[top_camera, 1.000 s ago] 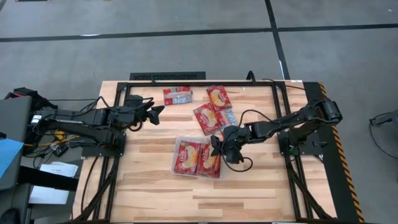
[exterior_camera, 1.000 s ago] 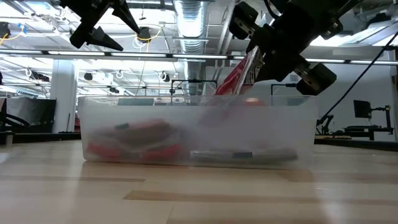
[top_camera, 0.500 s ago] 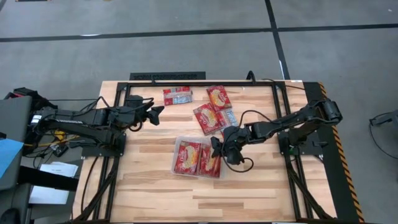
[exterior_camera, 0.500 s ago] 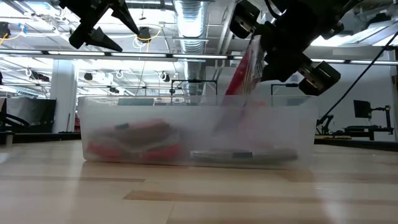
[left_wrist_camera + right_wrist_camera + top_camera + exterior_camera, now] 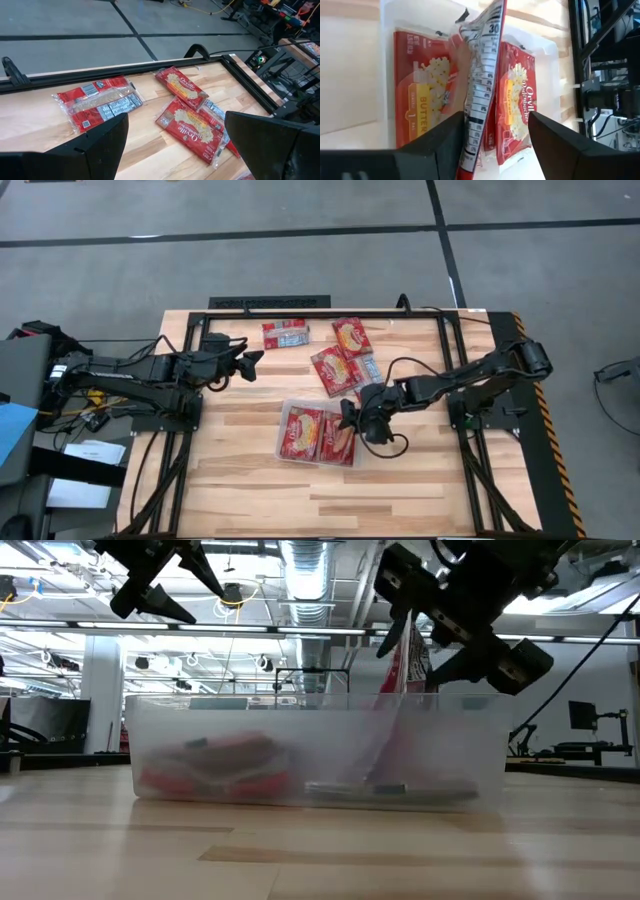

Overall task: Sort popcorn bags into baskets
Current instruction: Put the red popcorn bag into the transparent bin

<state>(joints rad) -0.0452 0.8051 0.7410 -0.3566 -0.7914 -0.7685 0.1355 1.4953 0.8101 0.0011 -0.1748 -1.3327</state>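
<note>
The right gripper (image 5: 350, 416) hangs over the right end of the clear tray (image 5: 160, 745), its fingers (image 5: 432, 145) apart on either side of a popcorn bag (image 5: 481, 85) that stands on edge between them. Whether the fingers actually press on the bag I cannot tell. This bag is flat and red-edged, and its visible face is a white panel of printed text. In the low view it rises steeply above the tray's rim, its lower end down inside. Two more bags lie flat in the tray, red with yellow popcorn pictures: one (image 5: 420, 90) on the side of the upright bag, the other (image 5: 517, 100) on the opposite side.

The left gripper (image 5: 250, 361) waits with jaws spread wide above the table (image 5: 240, 490), well left of the tray. Past it, four loose bags lie on the wood: one (image 5: 97, 100) showing a clear window and label, two red ones (image 5: 181, 86) (image 5: 192, 127) just beside each other, and one partly under those two.
</note>
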